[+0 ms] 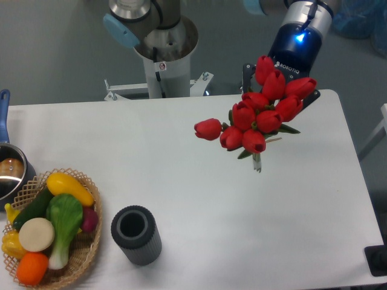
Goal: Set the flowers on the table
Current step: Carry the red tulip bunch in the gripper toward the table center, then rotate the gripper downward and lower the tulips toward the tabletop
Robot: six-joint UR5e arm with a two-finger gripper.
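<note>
The flowers, a bunch of red tulips with green leaves and short tied stems, hang in the air over the right rear part of the white table. Their stem ends point down towards the tabletop, apart from it. My gripper reaches down from the upper right and sits behind the blooms, shut on the flowers. The blooms hide most of the fingers; one dark finger shows at the left of the bunch.
A dark grey cylindrical vase stands upright near the front left. A wicker basket of toy vegetables lies at the left edge, with a metal pot behind it. The arm's base stands behind the table.
</note>
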